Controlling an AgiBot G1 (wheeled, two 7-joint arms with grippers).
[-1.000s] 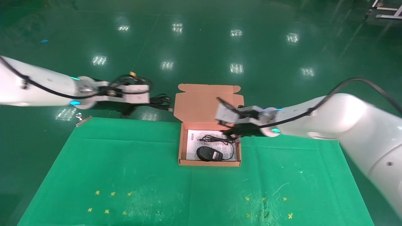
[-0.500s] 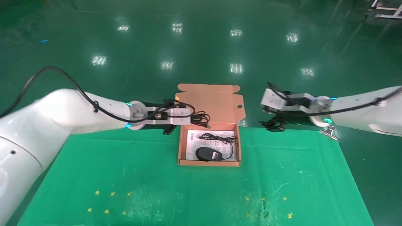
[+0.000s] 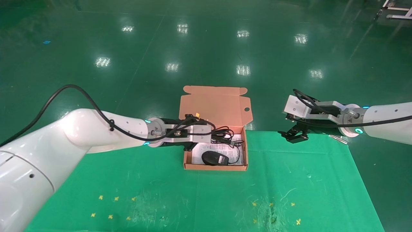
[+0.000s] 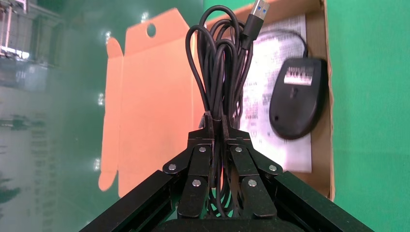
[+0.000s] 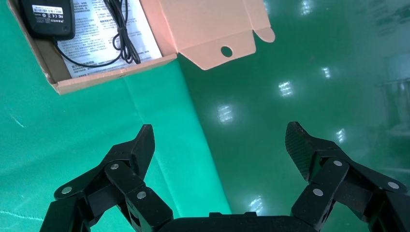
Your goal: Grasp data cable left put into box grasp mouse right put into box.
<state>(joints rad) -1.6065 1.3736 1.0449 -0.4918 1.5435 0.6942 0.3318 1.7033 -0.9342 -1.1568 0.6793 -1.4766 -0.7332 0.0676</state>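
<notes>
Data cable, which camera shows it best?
The left wrist view: the data cable fills it, clamped in the left gripper, silver plug visible. The head view shows a small dark tangle over the box; the right wrist view shows none.

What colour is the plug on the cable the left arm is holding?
Silver with a blue insert, on the black data cable; clearest in the left wrist view.

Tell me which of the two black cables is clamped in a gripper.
The thick bundled data cable, clamped by the left gripper. The mouse cord lies loose in the box.
</notes>
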